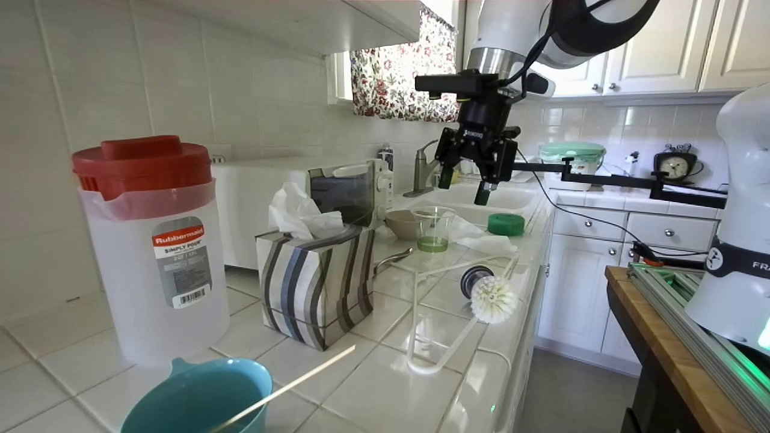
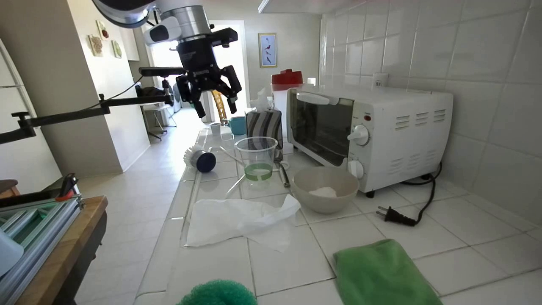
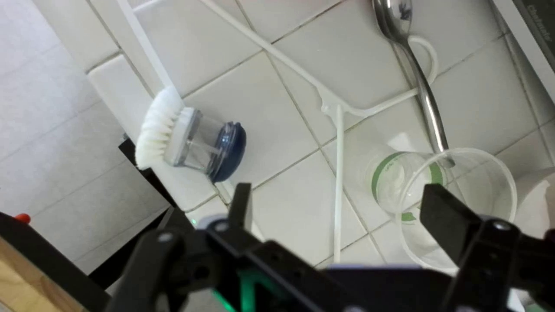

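Bright doorway point(image 2: 232, 54) glare, probably overexposed

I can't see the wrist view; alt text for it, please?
Open, empty fingers stand above a white-tiled counter, one of them partly hiding a clear plastic cup. Mid-picture lies a white hanger, crossed by a metal utensil; at the picture's left, a white-bristled brush lies on its side by the counter's edge.

Pitcher lbl point(image 1: 182, 261) says "Rubbermaid Simply Pour", oven point(image 3: 535, 26) "Chefmate", robot base point(image 1: 735, 291) "FRA".
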You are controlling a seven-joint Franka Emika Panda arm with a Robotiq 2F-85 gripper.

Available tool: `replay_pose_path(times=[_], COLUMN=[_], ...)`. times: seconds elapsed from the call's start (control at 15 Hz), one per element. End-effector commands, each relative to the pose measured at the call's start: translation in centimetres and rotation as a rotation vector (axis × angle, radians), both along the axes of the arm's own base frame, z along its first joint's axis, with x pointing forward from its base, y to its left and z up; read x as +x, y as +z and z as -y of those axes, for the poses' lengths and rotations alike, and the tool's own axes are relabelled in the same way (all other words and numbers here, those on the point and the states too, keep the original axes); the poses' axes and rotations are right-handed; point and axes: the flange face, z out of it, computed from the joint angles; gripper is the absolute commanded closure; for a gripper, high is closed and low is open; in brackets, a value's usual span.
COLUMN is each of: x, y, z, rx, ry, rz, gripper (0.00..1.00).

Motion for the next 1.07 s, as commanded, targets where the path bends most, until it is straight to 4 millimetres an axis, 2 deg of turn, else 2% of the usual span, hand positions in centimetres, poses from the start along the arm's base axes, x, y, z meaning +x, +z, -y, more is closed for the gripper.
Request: replay_pose_path(times=[0.0,0.2,0.27,0.73,1.0], x=[-1.1,-1.9,-1.4,-1.6,-3.6], y=[0.1,0.0,-0.5,-0.2,0.5], z=[-1.2,-1.7,-1.9,-1.8,-2.9], rx=[-0.04,-0.1,-0.063,-0.083,-0.22], ry=[0.19,0.34,0.25,0.313,0.542], rz=[-0.037,-0.083,-0.073,-0.084,-0.113], gripper=[0.0,0.0,0.0,0.0,0.0])
